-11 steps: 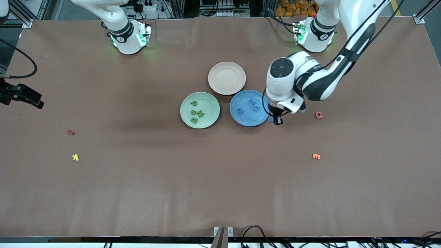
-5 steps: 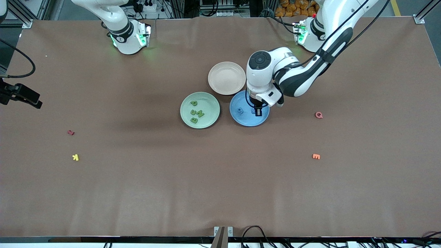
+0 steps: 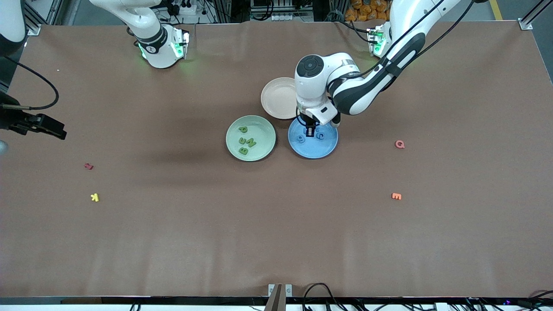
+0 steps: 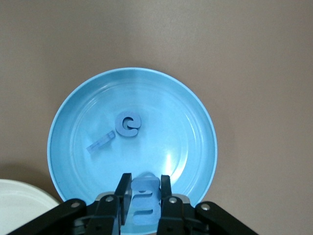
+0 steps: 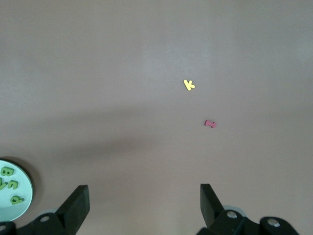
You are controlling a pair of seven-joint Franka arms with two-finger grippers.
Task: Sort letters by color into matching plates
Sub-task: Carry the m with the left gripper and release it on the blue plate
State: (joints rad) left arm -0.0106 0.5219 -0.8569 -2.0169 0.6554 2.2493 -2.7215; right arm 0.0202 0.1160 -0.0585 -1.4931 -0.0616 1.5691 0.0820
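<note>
- Brown cloth is covering the table (image 3: 276, 224), with the two arm bases standing along its edge farthest from the front camera.
- Near the middle, the blue plate (image 3: 324, 149) is sitting beside the green plate (image 3: 235, 127), and a beige plate (image 3: 276, 101) is lying just farther from the camera, between them.
- The left gripper (image 3: 310, 131) is hanging over the blue plate with its jaws pinched tight on a blue letter (image 4: 145, 203); only the left wrist view is showing this piece plainly, wedged between the fingers (image 4: 122, 193), since the front view is hiding it under the wrist.
- That wrist view is also showing a blue C-shaped letter (image 4: 128, 126) and a paler blue piece (image 4: 100, 143) lying in the plate.
- Green letters (image 3: 245, 141) are resting in the green plate.
- The right gripper (image 5: 142, 205) is waiting high above the right arm's end of the table with its jaws spread wide and nothing between them; its wrist view is looking down on a yellow letter (image 5: 189, 84) and a red letter (image 5: 210, 124).
- Toward the left arm's end, a pink letter (image 3: 400, 144) and an orange letter (image 3: 396, 196) are lying on the cloth, well apart from the plates.
</note>
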